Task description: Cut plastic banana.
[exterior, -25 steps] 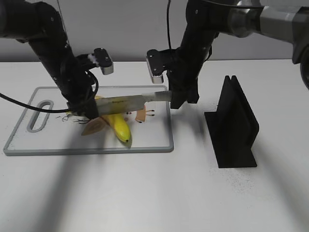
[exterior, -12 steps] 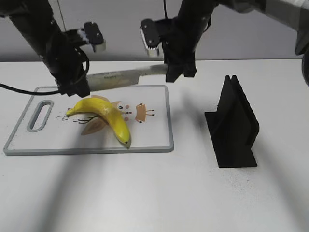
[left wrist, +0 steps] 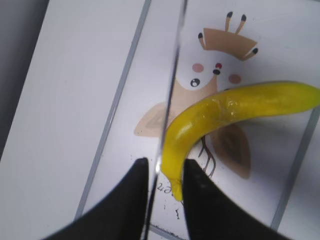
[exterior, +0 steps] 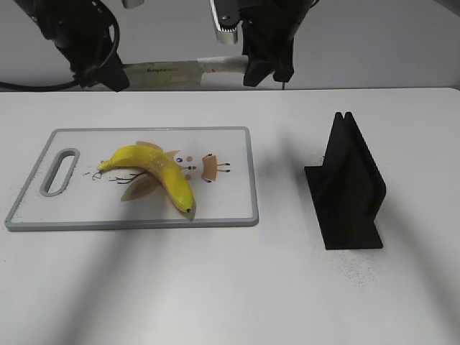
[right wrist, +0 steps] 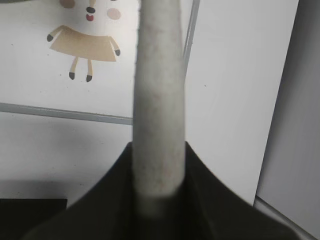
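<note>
Yellow banana lies uncut on the board. Only the right gripper clamps the knife level overhead: left gripper opening around the blade, right gripper on the handle, the left letting it go.

both arms run off the exterior view's top edge, and the left gripper hides the knife tip.

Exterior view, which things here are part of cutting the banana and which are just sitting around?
Part of the job:
banana
knife, held by the handle in the right gripper
left gripper, right gripper
cutting board

Just lying about:
black stand on the table
</note>
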